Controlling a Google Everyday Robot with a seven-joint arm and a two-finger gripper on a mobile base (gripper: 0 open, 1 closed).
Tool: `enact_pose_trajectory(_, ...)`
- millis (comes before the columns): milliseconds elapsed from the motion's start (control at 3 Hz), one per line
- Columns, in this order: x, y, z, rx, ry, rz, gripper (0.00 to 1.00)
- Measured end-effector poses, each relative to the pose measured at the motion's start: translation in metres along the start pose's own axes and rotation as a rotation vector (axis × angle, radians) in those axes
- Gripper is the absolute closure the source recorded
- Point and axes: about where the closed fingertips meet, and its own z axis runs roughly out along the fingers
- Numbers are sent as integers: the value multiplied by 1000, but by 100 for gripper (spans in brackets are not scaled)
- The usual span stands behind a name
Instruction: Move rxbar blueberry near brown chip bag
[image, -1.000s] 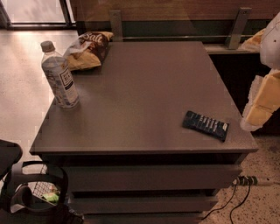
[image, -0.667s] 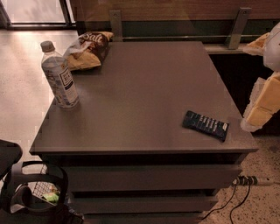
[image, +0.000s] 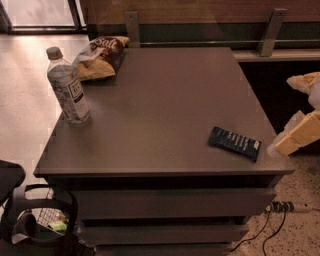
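The rxbar blueberry (image: 235, 143) is a flat dark navy bar with white lettering. It lies on the brown table (image: 160, 110) near the front right corner. The brown chip bag (image: 101, 56) lies crumpled at the table's far left corner, with white script and a yellow-orange part. My gripper (image: 299, 131) shows as pale yellow-white parts at the right edge of the view. It is off the table's right side, right of the bar and apart from it, holding nothing that I can see.
A clear water bottle (image: 68, 86) with a grey cap stands upright near the table's left edge, in front of the chip bag. A wall rail (image: 200, 35) runs behind the table. Cables (image: 280, 210) lie on the floor at front right. Dark base parts (image: 35, 225) sit at lower left.
The gripper has come down lower at the right edge of the view. The bar, chip bag and bottle have not moved.
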Motion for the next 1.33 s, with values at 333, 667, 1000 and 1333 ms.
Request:
enact_pose_trajectory(333, 8, -10, 17, 16, -118, 60, 0)
enact_pose_trajectory(667, 9, -15, 46, 1, -238, 112, 0)
enact_pose_trajectory(1000, 11, -8, 70, -33, -316, 152, 0)
enact_pose_trajectory(1333, 13, -2, 84, -60, -341, 172, 0)
